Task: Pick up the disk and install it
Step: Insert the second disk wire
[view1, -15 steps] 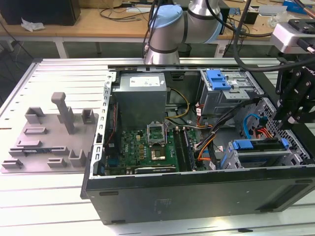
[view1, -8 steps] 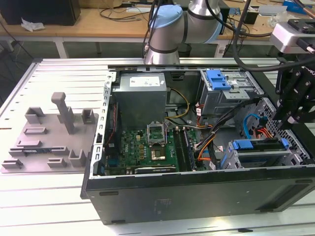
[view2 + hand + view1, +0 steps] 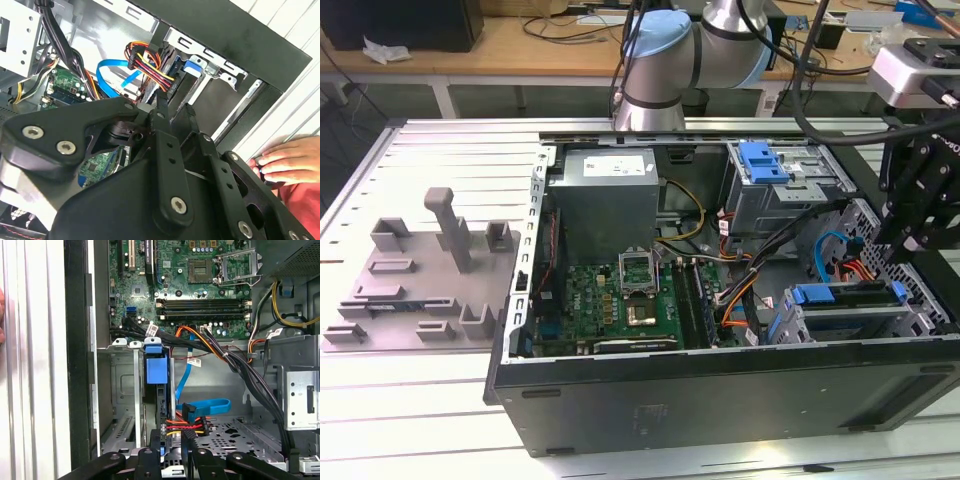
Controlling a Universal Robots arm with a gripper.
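Note:
The disk (image 3: 845,296) stands on edge in the lower drive cage of the open computer case (image 3: 720,385), at the exterior view's right. Its blue carrier tab (image 3: 155,369) shows in the first wrist view, and its blue end (image 3: 193,65) sits in the metal cage in the second wrist view. My gripper (image 3: 903,248) hangs just above the cage's right end. Its black fingers (image 3: 156,447) stand a narrow gap apart, and I see nothing held between them. The orange, red and yellow power plug (image 3: 192,422) lies right below the fingertips.
A grey fixture tray (image 3: 420,280) with upright posts lies left of the case. A blue ribbed bracket (image 3: 765,160) sits on the upper cage. Cable bundles (image 3: 235,360) and a blue data cable (image 3: 107,75) cross the bay. A person's hand (image 3: 285,160) rests beside the case.

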